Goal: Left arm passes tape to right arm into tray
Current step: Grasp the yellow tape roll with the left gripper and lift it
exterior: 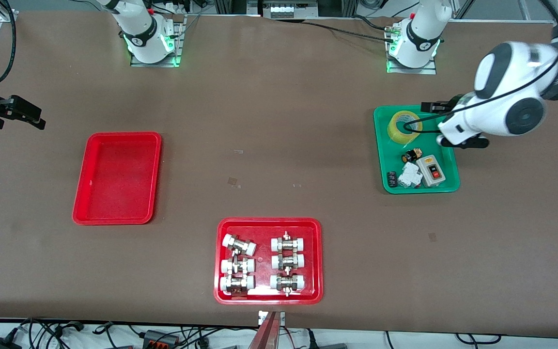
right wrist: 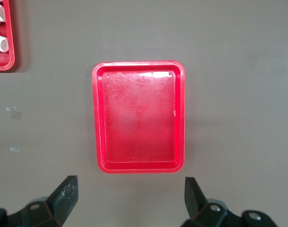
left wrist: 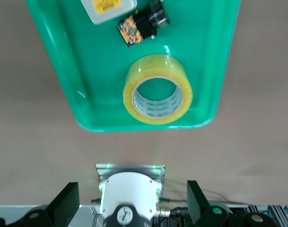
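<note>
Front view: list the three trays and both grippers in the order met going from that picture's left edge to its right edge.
right gripper, open → plain red tray → red tray of fittings → green tray holding the tape → left gripper, open, over the green tray

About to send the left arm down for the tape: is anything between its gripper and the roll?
Nothing visible. The left gripper hangs open near the green tray, and the tape lies flat at that tray's base-side end. The small black part lies apart from it, toward the front camera.
</note>
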Motion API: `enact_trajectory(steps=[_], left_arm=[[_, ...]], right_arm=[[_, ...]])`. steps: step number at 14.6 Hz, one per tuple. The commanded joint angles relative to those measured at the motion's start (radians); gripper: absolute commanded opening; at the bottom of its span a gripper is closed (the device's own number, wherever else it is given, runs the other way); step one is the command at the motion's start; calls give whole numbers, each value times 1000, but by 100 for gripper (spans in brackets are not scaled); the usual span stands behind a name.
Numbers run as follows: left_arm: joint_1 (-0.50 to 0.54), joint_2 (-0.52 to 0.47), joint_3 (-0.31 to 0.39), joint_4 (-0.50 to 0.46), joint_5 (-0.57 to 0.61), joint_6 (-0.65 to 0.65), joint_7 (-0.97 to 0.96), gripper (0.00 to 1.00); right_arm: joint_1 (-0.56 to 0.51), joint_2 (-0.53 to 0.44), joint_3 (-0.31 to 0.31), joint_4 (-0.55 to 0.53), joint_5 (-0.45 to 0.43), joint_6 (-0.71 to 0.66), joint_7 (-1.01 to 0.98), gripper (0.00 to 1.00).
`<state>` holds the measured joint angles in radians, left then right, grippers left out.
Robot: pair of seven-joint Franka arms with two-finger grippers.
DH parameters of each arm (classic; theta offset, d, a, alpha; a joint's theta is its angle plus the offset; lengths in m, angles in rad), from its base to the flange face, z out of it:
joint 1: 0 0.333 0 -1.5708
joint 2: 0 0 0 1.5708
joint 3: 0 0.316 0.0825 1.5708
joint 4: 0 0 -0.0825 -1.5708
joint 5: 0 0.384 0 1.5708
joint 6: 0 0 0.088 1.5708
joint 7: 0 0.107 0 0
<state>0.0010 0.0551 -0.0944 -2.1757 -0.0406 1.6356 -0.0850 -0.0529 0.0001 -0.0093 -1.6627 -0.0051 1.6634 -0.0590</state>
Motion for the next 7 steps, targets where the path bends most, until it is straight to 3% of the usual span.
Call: enact_trajectory(steps=[1, 4, 7], left_arm=[[37, -9, 1, -159, -19, 160, 27, 100], [85, 92, -1, -171, -19, 249, 30, 100], [91, 132, -4, -222, -24, 349, 28, 100]], right_arm=[[-4, -5, 3, 9, 1, -2, -4, 100], [-4, -5, 5, 9, 4, 3, -4, 100], [-4, 0, 3, 11, 4, 10, -4, 100]])
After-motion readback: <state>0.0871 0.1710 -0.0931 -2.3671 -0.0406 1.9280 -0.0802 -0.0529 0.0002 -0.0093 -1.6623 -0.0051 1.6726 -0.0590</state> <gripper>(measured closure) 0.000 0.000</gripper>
